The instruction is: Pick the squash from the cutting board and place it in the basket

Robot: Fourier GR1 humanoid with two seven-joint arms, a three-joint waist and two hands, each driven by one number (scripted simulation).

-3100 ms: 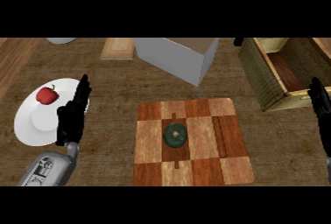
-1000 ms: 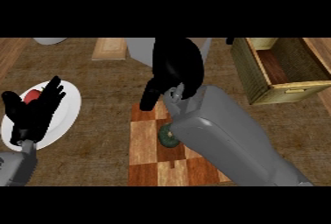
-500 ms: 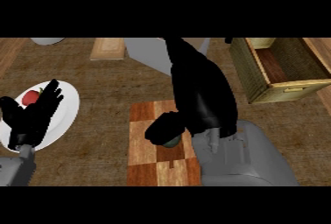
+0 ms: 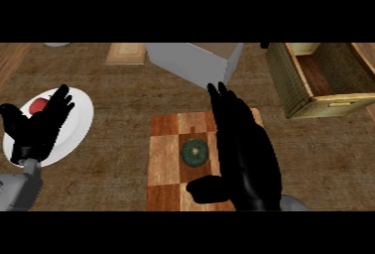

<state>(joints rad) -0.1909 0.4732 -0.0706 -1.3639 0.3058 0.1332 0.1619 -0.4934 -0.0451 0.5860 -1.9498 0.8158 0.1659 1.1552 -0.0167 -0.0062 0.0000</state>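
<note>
The squash [image 4: 195, 152], a dark green round thing, lies near the middle of the checkered wooden cutting board [image 4: 164, 149]. My right hand [image 4: 245, 154] hovers over the board's right half, fingers straight and pointing away, thumb [image 4: 205, 189] sticking out left below the squash. It holds nothing. The basket [image 4: 322, 74], an open wooden box, stands at the far right. My left hand [image 4: 40, 126] rests open at the left, fingers up, over a white plate.
A white plate [image 4: 81, 121] with a red apple [image 4: 40, 104] lies at the left under my left hand. A grey box [image 4: 194, 62] stands behind the board, and a small wooden block [image 4: 126, 53] beside it.
My right arm has pulled back and lowered so the hand now lies flat beside the squash, uncovering it. The left hand has hardly moved.
</note>
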